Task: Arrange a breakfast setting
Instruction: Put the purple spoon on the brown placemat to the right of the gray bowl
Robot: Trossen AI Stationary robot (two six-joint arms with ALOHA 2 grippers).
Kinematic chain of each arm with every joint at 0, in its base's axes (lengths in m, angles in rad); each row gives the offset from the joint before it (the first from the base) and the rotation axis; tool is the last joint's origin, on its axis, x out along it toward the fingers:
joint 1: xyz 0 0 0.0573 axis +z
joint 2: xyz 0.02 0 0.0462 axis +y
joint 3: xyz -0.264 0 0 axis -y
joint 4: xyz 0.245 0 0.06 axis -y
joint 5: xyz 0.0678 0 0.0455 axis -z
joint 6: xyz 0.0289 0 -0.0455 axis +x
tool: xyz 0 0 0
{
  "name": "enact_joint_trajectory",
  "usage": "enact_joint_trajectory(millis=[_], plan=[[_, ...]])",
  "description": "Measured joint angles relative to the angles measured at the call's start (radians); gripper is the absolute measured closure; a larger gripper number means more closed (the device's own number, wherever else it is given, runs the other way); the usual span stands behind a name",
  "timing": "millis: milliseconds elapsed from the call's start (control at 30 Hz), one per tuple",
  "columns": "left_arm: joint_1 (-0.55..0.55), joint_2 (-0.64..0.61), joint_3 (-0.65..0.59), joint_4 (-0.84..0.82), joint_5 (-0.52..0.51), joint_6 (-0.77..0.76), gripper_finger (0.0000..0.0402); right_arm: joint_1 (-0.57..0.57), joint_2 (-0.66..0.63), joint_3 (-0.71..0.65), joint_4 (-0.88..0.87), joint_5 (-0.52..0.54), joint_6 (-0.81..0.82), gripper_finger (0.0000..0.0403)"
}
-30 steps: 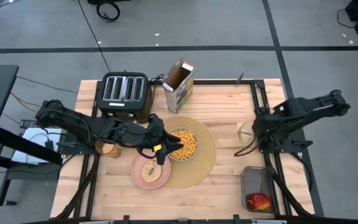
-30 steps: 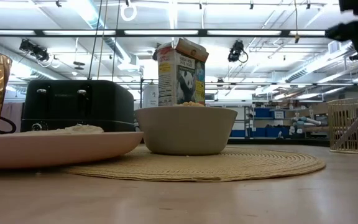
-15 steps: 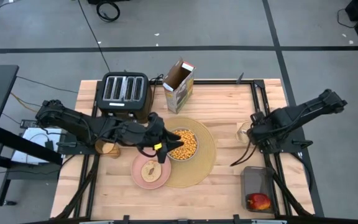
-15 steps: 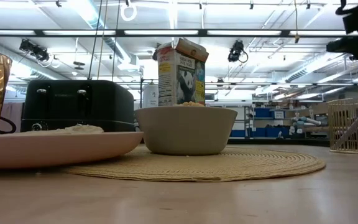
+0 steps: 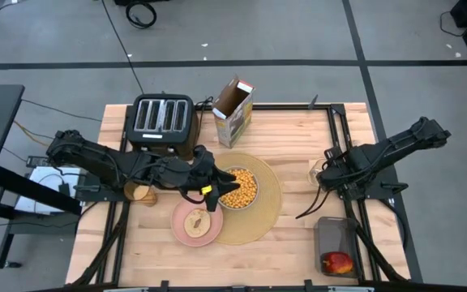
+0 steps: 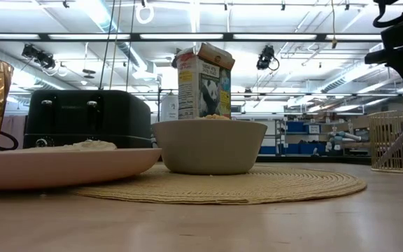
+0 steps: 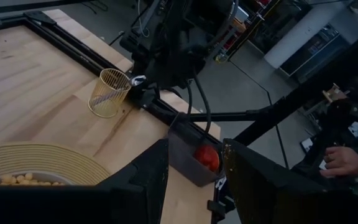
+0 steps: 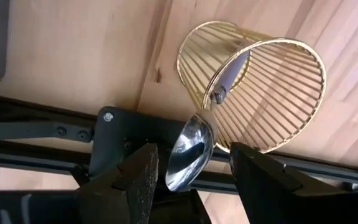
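At the table's right edge, my right gripper (image 5: 324, 176) has swung over the wire holder (image 8: 253, 87), fingers spread astride the metal spoon (image 8: 191, 151), probably readying to lift it.

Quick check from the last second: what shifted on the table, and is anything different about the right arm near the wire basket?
The right end effector came down beside the gold wire basket; the spoon shows between its open fingers, handle in the basket. Unchanged: left end effector by the cereal bowl, pink plate, toaster, cereal carton, apple in its bin.
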Motion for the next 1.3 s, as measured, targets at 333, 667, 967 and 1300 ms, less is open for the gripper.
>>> enact_joint_trajectory(millis=[333,667,967,1300], plan=[[0.0,0.0,0.0,0.0,0.0,0.0,0.0244,-0.006,0.03,0.0,-0.001,0.027,0.011,0.0258],[-0.001,0.0,0.0,0.0,0.0,-0.001,0.0244,-0.006,0.03,0.0,-0.034,0.022,0.022,0.0302],[-0.001,0.0,0.0,0.001,0.0,-0.001,0.0244,-0.036,0.089,-0.005,-0.032,-0.001,0.04,0.026],[-0.014,-0.001,0.0,0.002,0.001,0.031,0.0244,-0.083,0.171,-0.005,-0.034,0.0,0.034,0.0257]])
